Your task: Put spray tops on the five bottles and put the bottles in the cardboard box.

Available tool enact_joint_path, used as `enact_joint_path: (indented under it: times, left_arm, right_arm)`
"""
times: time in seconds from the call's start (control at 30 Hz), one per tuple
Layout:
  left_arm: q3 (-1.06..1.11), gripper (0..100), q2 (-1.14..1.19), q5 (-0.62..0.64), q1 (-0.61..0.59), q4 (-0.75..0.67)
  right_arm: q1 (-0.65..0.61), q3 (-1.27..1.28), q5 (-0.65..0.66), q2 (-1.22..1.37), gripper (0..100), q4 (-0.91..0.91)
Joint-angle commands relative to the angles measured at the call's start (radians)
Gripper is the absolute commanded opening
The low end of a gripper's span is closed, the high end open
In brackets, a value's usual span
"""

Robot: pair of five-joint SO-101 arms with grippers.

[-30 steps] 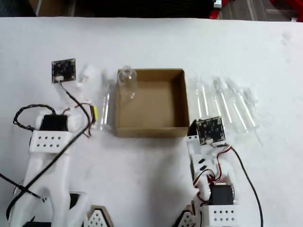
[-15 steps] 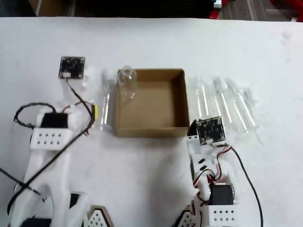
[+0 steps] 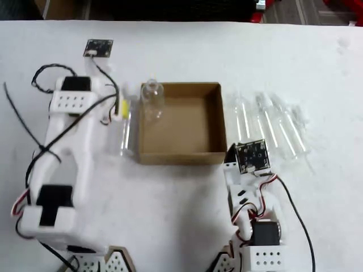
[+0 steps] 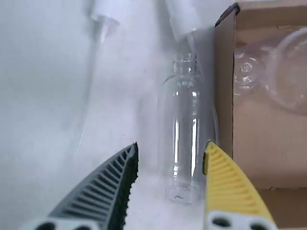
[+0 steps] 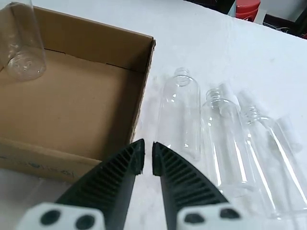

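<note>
Clear plastic lying bottle (image 4: 187,139) on tabletop (image 3: 181,51), just left of cardboard box (image 3: 181,157) — left end effector (image 4: 170,148) open astride it, gripping nothing.

Judged at pick-up stage, ahead of capping this bottle. Two white spray tops (image 4: 106,10) just beyond its neck, none fitted. Next: lower and close squarely on mid-body, minding box wall just beside yellow finger (image 4: 225,182); slick round plastic likely to roll or slip. Right end effector (image 5: 147,152) near box's near-right corner, fingers all but closed, empty. Standing bottle (image 3: 152,97) in box's far-left corner, apparently uncapped; three bottles (image 3: 266,129) lying side by side right of box — bulk of task judged outstanding.
</note>
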Motion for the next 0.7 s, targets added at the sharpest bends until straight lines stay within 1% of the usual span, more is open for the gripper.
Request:
enact_joint_path:
  times: [0.0,0.23,0.37,0.47,0.57,0.67]
  left_arm:
    - [-0.101,21,0.062,0.041,0.016,-0.017]
    - [-0.164,21,0.197,0.068,0.016,-0.097]
    - [-0.215,21,0.282,0.069,0.016,-0.103]
    - [-0.238,21,0.329,0.066,0.013,-0.092]
    - [-0.249,21,0.341,0.054,-0.001,-0.023]
    - [-0.256,21,0.308,-0.002,-0.015,0.049]
  right_arm:
    - [0.002,0.009,0.018,-0.001,2.2,0.002]
    - [0.002,0.009,0.018,-0.001,2.2,0.002]
    - [0.002,0.009,0.018,-0.001,2.2,0.002]
    - [0.002,0.009,0.018,-0.001,2.2,0.002]
    - [0.004,0.009,0.018,-0.001,2.2,0.001]
    - [0.004,0.009,0.018,-0.001,2.2,0.001]
